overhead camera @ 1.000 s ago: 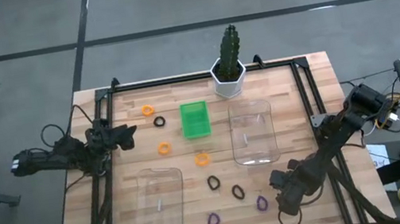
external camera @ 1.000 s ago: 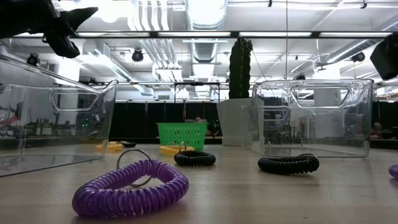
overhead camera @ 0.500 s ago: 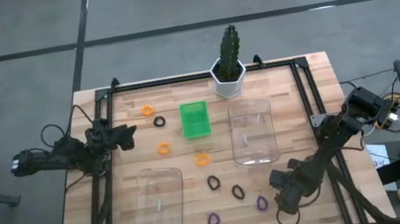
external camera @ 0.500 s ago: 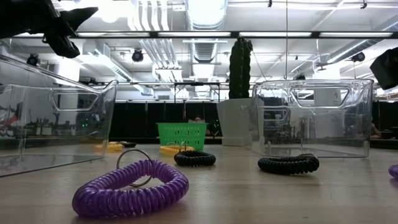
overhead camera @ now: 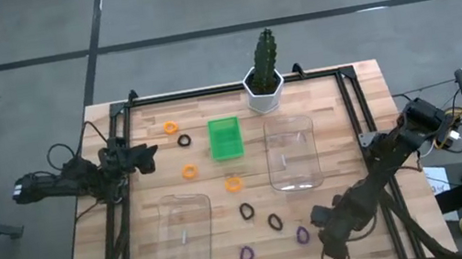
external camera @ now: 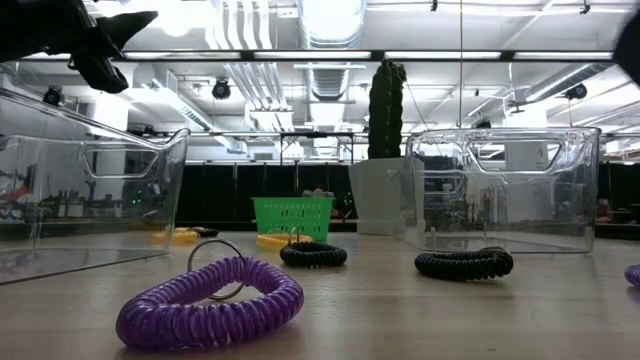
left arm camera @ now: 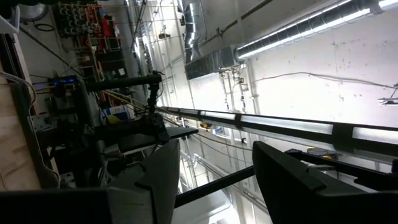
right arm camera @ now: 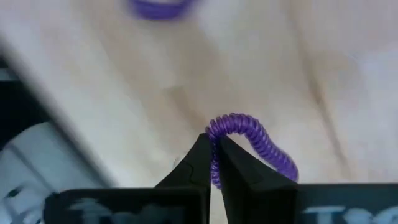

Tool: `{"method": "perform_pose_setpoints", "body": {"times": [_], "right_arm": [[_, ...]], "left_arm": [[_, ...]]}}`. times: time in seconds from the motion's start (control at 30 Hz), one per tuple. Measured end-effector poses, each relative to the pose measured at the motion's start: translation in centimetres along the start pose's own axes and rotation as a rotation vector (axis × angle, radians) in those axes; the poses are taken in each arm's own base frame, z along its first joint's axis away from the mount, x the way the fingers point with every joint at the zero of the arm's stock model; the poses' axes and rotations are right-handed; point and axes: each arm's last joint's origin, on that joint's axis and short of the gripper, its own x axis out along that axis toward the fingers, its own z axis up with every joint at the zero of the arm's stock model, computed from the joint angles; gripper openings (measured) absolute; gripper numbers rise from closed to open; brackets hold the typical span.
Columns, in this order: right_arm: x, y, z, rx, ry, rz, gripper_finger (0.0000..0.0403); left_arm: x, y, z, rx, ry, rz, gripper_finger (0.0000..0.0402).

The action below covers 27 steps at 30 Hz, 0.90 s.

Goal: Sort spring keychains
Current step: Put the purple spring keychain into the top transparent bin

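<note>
1. A purple spring keychain point(right arm camera: 252, 140) sits pinched between the right gripper point(right arm camera: 214, 163) fingers at the table's near right edge, presumably for carrying to a clear box point(overhead camera: 292, 153).
2. The other keychains lie scattered between the boxes and green tray point(overhead camera: 225, 138).
3. The left gripper point(overhead camera: 144, 157) waits spread at the table's left edge.
4. From above, the arm hides the pinch itself.

text: none readable | labels: none | brands: none | numbers: none | signs: none | checked: high, low and both wrist views, no letters can be read on anything
</note>
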Motion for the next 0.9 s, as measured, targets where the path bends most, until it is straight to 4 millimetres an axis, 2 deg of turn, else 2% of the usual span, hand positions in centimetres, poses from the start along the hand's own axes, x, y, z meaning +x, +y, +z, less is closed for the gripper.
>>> {"method": "perform_pose_setpoints", "body": {"times": [0.3, 0.43, 0.7, 0.9], "right_arm": [[-4.9, 4.2, 1.2, -0.073, -0.084, 0.160, 0.0009], [-7.5, 4.7, 2.5, -0.083, -0.203, 0.104, 0.0009], [-12.8, 2.8, 6.7, -0.022, -0.434, -0.130, 0.0010], [-14.4, -0.3, 10.3, 0.089, -0.491, -0.249, 0.0013]], "left_arm": [[0.0, 0.0, 0.0, 0.005, 0.000, 0.001, 0.0195], [0.0, 0.0, 0.0, 0.005, 0.000, 0.000, 0.0195], [0.0, 0.0, 0.0, 0.003, 0.000, 0.000, 0.0195], [0.0, 0.0, 0.0, 0.001, 0.000, 0.000, 0.0195]]}}
